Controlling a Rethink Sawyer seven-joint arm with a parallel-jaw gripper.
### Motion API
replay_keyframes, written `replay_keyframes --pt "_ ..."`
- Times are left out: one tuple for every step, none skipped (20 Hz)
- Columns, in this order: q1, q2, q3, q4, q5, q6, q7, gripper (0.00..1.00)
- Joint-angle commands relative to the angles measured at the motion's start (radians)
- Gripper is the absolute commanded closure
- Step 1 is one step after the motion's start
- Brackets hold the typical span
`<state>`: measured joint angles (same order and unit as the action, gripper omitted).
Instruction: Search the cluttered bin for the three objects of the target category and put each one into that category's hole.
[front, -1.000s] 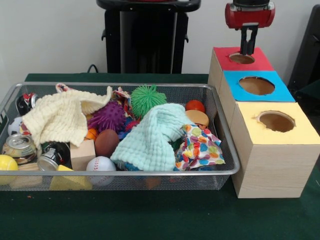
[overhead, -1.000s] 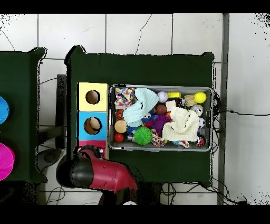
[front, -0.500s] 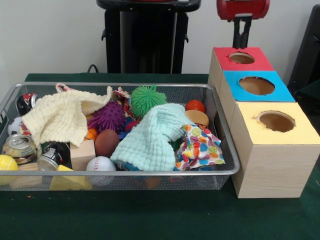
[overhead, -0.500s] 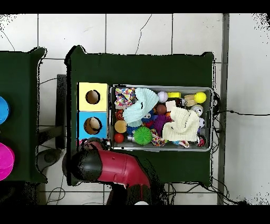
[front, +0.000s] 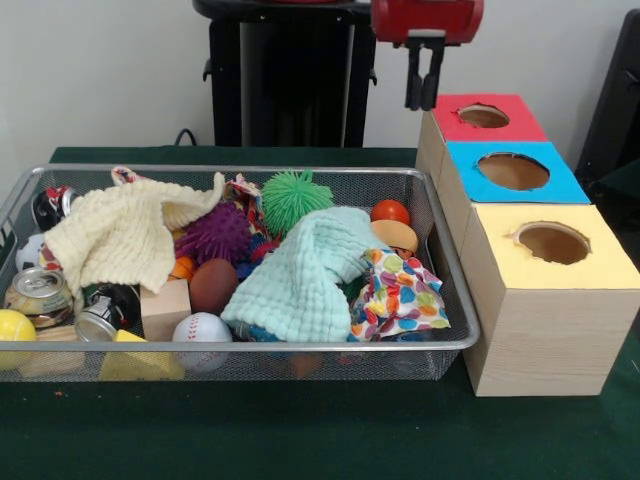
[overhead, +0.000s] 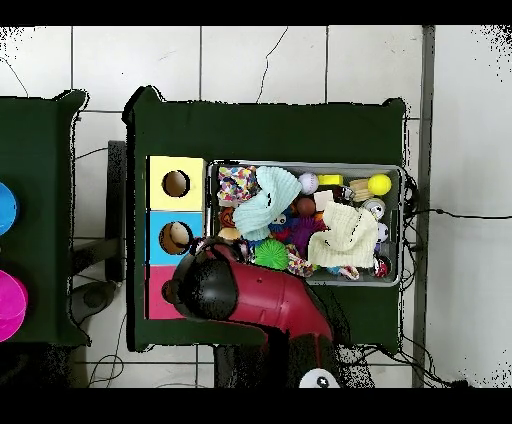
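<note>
My gripper hangs in the air just left of the red-topped box, above the bin's far right corner. Its two fingers point down with a narrow gap and hold nothing. The wire bin holds a mint cloth, a yellow cloth, a patterned cloth, a green spiky ball, a purple spiky ball, a baseball, a red ball and cans. From overhead, the arm covers the bin's near-left corner and hides the gripper.
Three boxes stand in a row beside the bin: red, blue and yellow, each with a round hole. A wooden block and a yellow wedge lie at the bin's front. Overhead, a second dark table stands beside this one.
My gripper has risen from the red box's hole and moved left toward the bin. The bin's contents have not shifted.
</note>
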<state>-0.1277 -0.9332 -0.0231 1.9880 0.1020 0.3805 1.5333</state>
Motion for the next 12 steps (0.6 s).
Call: replay_keyframes --pt "-0.050 0.047 0.085 -0.116 -0.084 0.074 -0.029 1.00" --pt "-0.050 0.052 0.083 -0.131 -0.092 0.087 -0.026 1.00" --pt "-0.053 0.057 0.085 -0.146 -0.103 0.092 -0.028 1.00" --pt "-0.056 0.060 0.088 -0.153 -0.109 0.096 -0.029 1.00" --pt "-0.058 0.065 0.089 -0.167 -0.119 0.103 -0.032 1.00" --pt "-0.060 0.068 0.091 -0.174 -0.124 0.108 -0.031 1.00" --pt "-0.063 0.070 0.095 -0.183 -0.131 0.108 -0.034 1.00" --pt "-0.061 0.073 0.094 -0.192 -0.139 0.106 -0.033 1.00" --pt "-0.058 0.076 0.093 -0.207 -0.146 0.119 -0.031 1.00" --pt "-0.056 0.079 0.093 -0.216 -0.150 0.126 -0.029 1.00" --pt "-0.056 0.083 0.095 -0.228 -0.156 0.132 -0.030 1.00" --pt "-0.055 0.086 0.096 -0.236 -0.162 0.133 -0.031 1.00"
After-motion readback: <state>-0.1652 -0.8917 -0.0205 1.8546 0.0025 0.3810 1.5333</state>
